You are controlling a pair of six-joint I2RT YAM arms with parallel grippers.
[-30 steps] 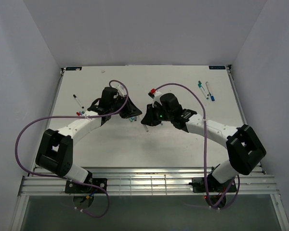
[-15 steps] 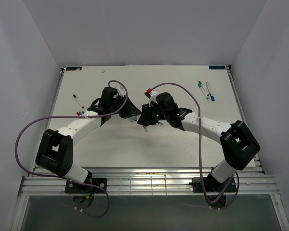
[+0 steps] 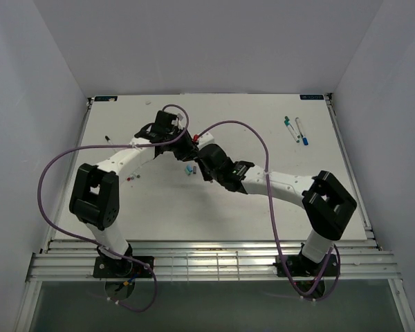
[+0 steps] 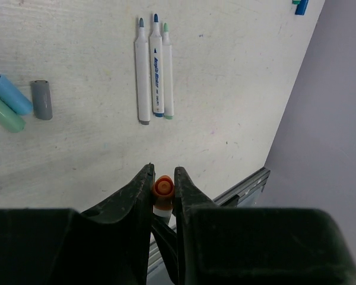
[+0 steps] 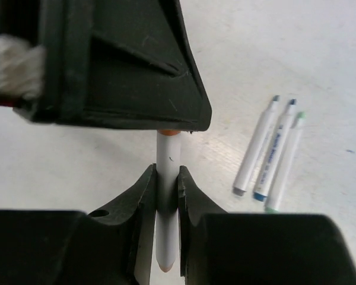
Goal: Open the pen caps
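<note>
Cap [image 4: 162,186] — clenched between left fingers [image 4: 139,191]; pen barrel [image 5: 166,159] — gripped between right fingers [image 5: 143,193]

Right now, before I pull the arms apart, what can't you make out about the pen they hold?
Right wrist: the left gripper covers most of the orange cap, so whether it has left the pen barrel is unclear.
Left wrist: its own fingers hide the barrel below the cap.
Top view: the right gripper and left one cover the pen.
</note>
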